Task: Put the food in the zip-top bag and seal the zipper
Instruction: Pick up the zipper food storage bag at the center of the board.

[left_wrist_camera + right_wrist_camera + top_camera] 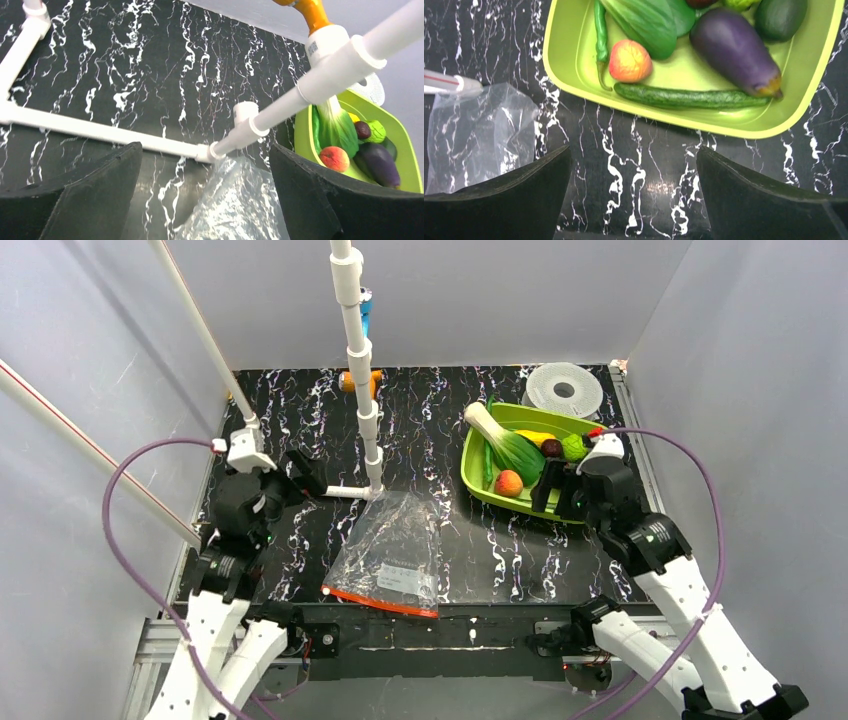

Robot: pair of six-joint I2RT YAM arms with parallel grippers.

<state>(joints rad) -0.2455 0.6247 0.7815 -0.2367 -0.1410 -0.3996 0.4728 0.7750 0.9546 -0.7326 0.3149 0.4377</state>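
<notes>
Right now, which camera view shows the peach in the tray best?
The right wrist view: the peach lies large, sharp and uncovered in the green tray. The top external and left wrist views also show it, but much smaller.

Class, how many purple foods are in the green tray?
2. The eggplant lies beside the cucumber in the tray; the plum sits beyond it, by the pale green ball. Others may be hidden.
</notes>
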